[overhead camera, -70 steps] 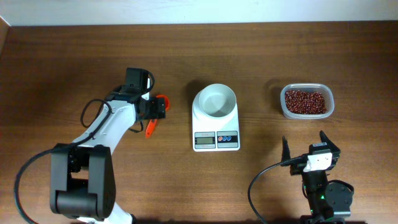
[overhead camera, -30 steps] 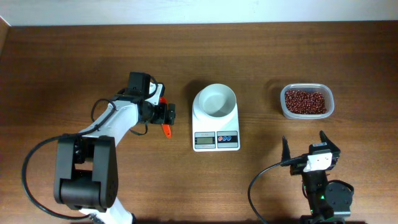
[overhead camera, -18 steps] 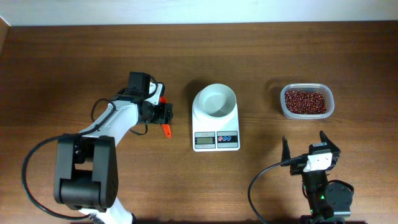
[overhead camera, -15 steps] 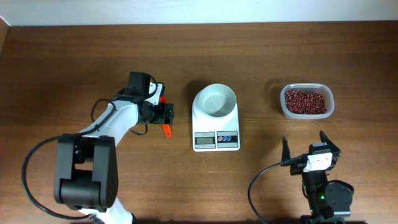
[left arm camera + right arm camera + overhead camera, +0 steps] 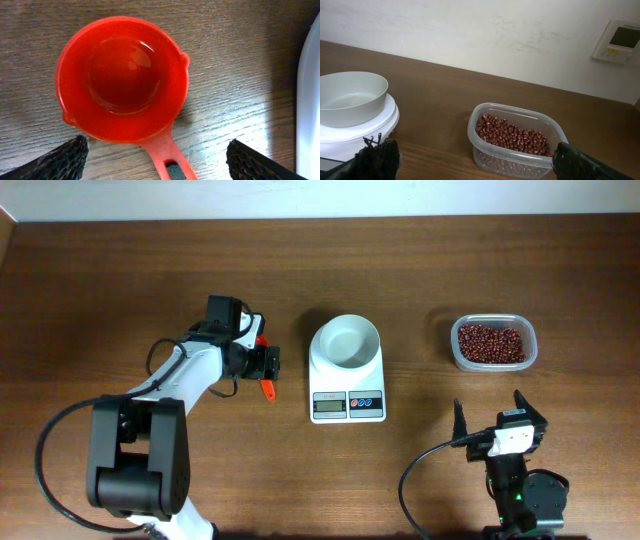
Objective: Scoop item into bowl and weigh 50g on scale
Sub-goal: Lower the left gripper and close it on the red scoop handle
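Open left hand (image 5: pixel 266 364) straddles a red plastic scoop (image 5: pixel 120 80). At its 3 o'clock, a round white bowl (image 5: pixel 346 342) sits on the flat white scale (image 5: pixel 348 406). A clear plastic tub (image 5: pixel 530 352) holds red-brown beans (image 5: pixel 491 343); at its 6 o'clock, the open right hand (image 5: pixel 490 415).

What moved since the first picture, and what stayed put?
The left gripper slid right, toward the scale, and the red scoop beneath it shifted right too. Its fingers stand open either side of the scoop's handle, not gripping. The bowl, the scale, the tub of beans and the right gripper stayed where they were.
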Motion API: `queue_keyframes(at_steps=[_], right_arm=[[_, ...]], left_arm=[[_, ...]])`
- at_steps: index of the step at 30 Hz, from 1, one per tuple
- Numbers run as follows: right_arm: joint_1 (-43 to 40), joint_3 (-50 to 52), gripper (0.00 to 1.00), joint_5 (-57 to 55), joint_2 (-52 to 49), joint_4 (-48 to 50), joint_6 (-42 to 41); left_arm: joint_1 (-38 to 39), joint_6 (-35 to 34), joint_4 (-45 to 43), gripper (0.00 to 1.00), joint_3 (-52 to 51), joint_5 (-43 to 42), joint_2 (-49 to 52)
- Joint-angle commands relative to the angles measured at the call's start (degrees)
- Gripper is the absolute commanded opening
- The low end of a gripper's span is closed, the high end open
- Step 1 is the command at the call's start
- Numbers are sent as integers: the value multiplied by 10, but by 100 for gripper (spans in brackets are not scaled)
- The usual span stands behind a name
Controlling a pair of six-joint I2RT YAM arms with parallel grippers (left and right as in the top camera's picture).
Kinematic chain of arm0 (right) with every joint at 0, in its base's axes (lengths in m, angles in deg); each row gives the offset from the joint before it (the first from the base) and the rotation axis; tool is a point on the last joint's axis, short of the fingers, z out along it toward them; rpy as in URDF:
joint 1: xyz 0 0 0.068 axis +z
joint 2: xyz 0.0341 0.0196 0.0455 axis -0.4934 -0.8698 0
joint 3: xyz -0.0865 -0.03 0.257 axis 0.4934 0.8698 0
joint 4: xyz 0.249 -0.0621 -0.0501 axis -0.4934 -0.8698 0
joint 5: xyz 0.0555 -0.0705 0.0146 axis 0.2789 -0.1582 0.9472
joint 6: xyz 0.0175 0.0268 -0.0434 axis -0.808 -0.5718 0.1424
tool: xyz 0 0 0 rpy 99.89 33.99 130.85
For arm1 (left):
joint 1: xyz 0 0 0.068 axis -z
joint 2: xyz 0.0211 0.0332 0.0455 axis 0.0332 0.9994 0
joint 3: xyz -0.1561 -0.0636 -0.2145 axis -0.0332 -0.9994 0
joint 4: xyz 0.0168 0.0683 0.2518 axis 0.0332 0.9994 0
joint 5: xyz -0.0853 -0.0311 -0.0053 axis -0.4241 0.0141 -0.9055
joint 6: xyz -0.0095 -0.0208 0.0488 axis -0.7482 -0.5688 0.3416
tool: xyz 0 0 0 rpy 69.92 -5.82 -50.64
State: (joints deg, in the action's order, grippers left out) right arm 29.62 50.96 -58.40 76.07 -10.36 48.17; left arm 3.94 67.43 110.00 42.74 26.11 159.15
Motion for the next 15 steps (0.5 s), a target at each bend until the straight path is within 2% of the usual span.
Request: queue_keyframes(at_steps=[1,5,6,7,9,10,11,14,15], right_arm=[[4,3,99,3,3,-3,-2],[3,3,99,3,3,-3,-2],[3,3,99,3,3,-3,-2],[3,3,99,3,3,-3,-2],[3,3,99,3,3,-3,-2],[3,3,99,3,3,-3,-2],[3,3,99,3,3,-3,-2],[4,3,99,3,3,-3,-2],[4,3,99,3,3,-3,-2]], left_arm=[[-3,-31,9,89,-3,11,6],[-3,-56,63,88,45,42,5],[-3,-56,63,91,46,41,5],[-3,-55,66,99,45,41,5],[-3,-55,81,99,44,41,6],[-2,-56,87,89,40,40,6],[-2,-56,87,69,34,36,6],[-2,-88,64,64,4,37,6],[-2,-88,56,57,2,57,6]])
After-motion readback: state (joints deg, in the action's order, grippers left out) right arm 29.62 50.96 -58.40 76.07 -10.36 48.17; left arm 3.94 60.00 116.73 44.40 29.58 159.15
